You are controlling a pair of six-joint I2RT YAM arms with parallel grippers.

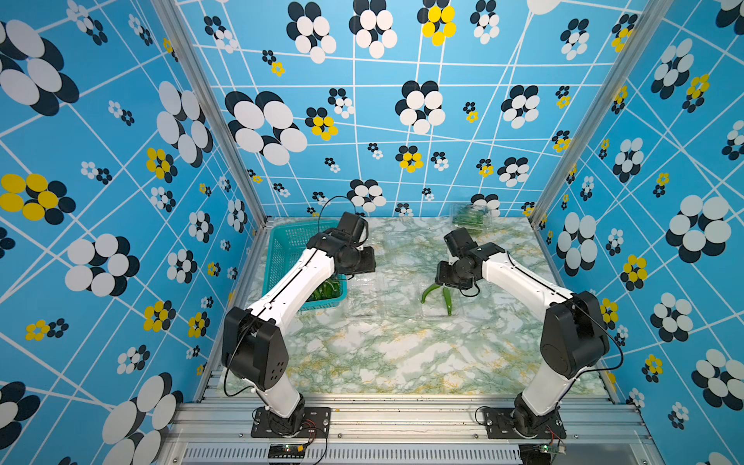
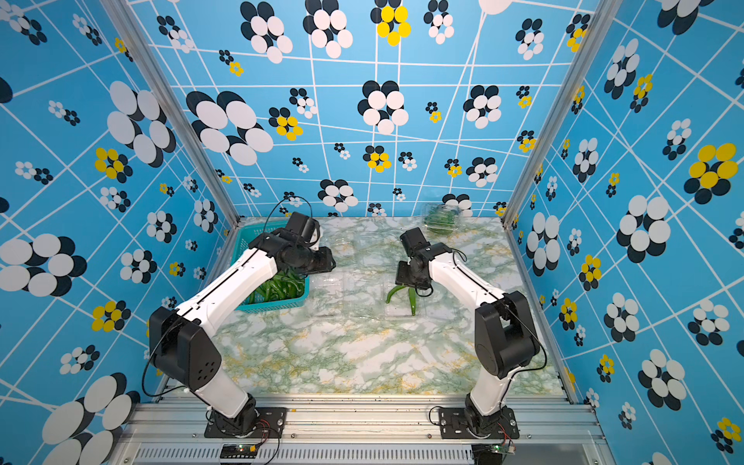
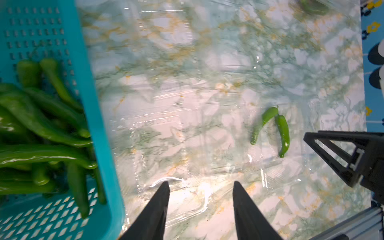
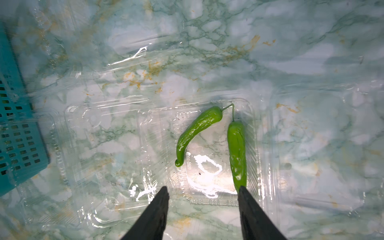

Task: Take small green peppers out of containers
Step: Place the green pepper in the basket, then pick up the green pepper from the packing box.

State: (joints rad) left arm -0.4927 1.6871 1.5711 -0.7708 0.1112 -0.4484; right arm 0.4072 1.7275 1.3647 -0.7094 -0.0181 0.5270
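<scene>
two peppers (image 4: 236, 149) lie just beyond the right gripper (image 4: 202, 188), fingers (image 4: 155, 212) apart

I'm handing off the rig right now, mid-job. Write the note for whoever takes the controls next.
Left pincer: open, empty, over the emptied container that lies open beside the teal basket.
Right pincer: open, empty, over the open container.
Things: a curved pepper and a straight pepper lie in that open container. A pile of peppers is in the basket. A third container with peppers inside sits by the back wall.
Done: one container emptied.
Left: the last two peppers, then the third container.
</scene>
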